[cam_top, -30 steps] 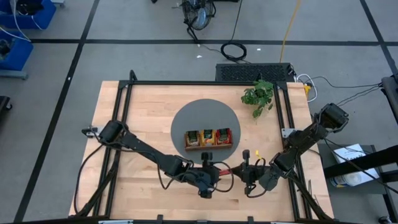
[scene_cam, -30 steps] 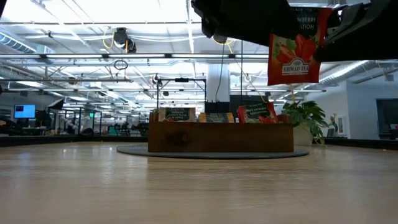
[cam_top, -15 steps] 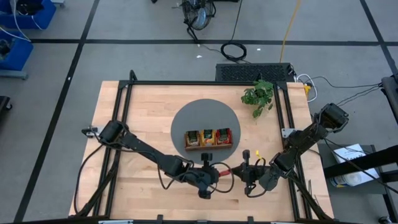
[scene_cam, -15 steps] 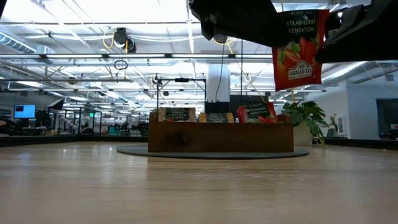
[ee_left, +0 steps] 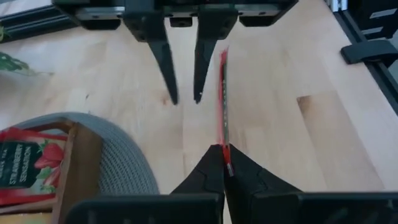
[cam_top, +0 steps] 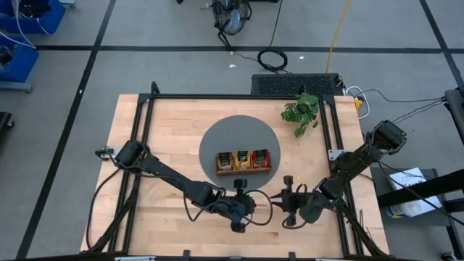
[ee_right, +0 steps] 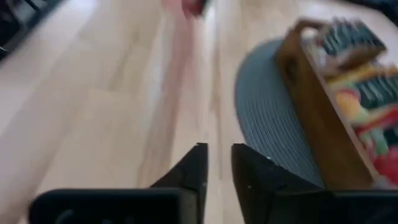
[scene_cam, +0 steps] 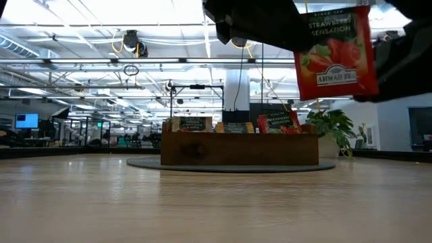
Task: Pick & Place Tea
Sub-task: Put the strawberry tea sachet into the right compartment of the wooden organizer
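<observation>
A red tea sachet [scene_cam: 335, 54] with a strawberry picture hangs in the air near the table's front edge, right of centre. My left gripper [ee_left: 222, 163] is shut on it, and in the left wrist view the sachet [ee_left: 221, 106] shows edge-on. My right gripper [ee_left: 185, 99] faces it with its fingers open, just beside the sachet's far end and apart from it. In the high view my left gripper [cam_top: 252, 206] and my right gripper [cam_top: 281, 204] point at each other. More tea sachets stand in the wooden tray [cam_top: 242, 161]. My left gripper pinches the sachet's near edge [ee_left: 224, 148] between its two fingertips. The fingers come slanting down from the table's left side. The sachet stands on edge, reaching out past the fingertips, slightly tilted and lifted clear of the table.
The tray sits on a round grey mat [cam_top: 217, 138] at the table's middle. A small green plant [cam_top: 301, 110] stands at the far right. Bare wood lies under and around both grippers.
My right gripper has let go of the red sachet and drawn back toward the table's right edge. The sachet stays in the air with my left gripper and has tilted a little.
</observation>
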